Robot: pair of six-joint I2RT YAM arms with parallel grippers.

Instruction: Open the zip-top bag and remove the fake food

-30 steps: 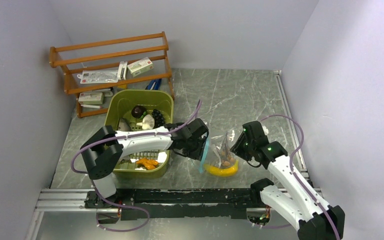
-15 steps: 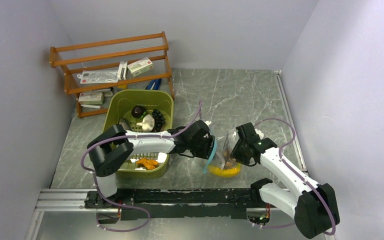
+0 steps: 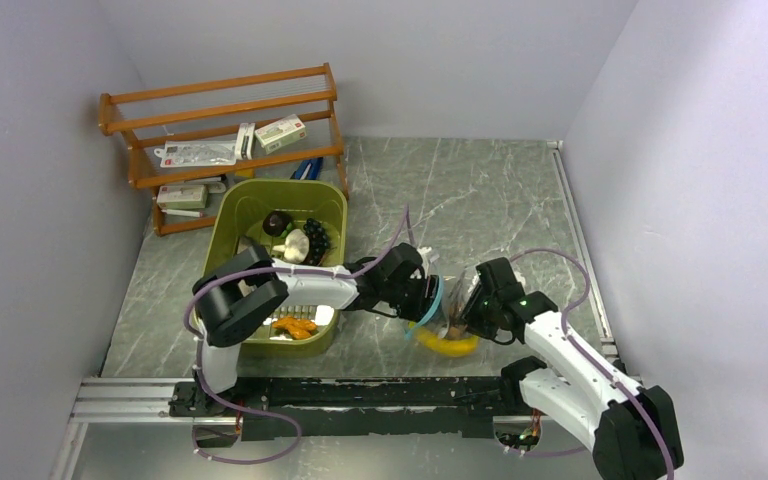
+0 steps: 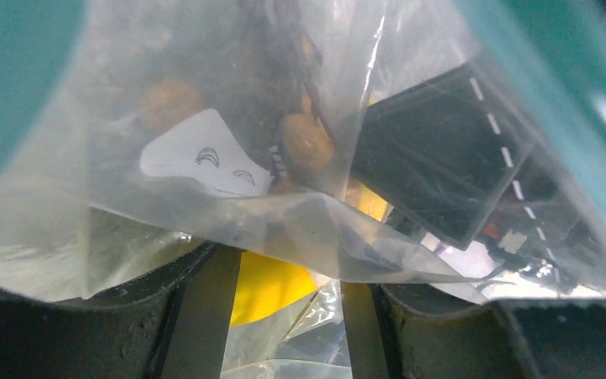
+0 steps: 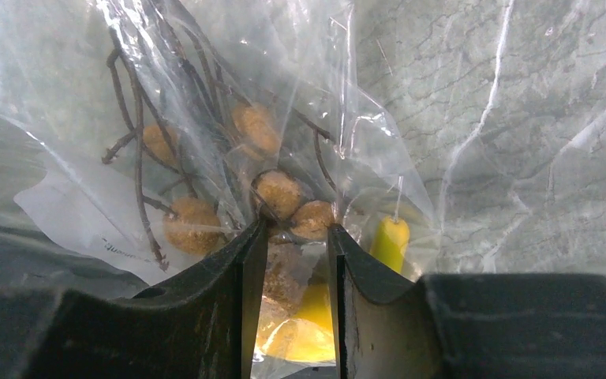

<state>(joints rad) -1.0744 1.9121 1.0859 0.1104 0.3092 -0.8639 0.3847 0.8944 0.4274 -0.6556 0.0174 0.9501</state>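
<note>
The clear zip-top bag [image 3: 450,312] sits between my two grippers near the table's front, with its teal zip strip [image 3: 432,298] raised at the left gripper. My left gripper [image 3: 420,293] is part open at the bag's mouth, and plastic runs between its fingers in the left wrist view [image 4: 292,253]. My right gripper [image 3: 470,308] presses in from the right, its jaws narrow around bunched plastic [image 5: 297,229]. Inside the bag lie a yellow banana [image 3: 447,345], brown round pieces [image 5: 193,225] on dark twigs and a white paper slip [image 4: 205,154].
An olive-green bin [image 3: 230,205] to the left holds dark grapes [image 3: 315,235], a white mushroom [image 3: 295,243], a dark brown piece [image 3: 278,222] and orange bits [image 3: 293,325]. A wooden rack [image 3: 220,130] with packets stands at the back left. A black rail [image 3: 340,395] runs along the near edge.
My left gripper has carried the teal strip rightward over the bag. My right gripper has moved down into the bag, so the two grippers now stand close together.
</note>
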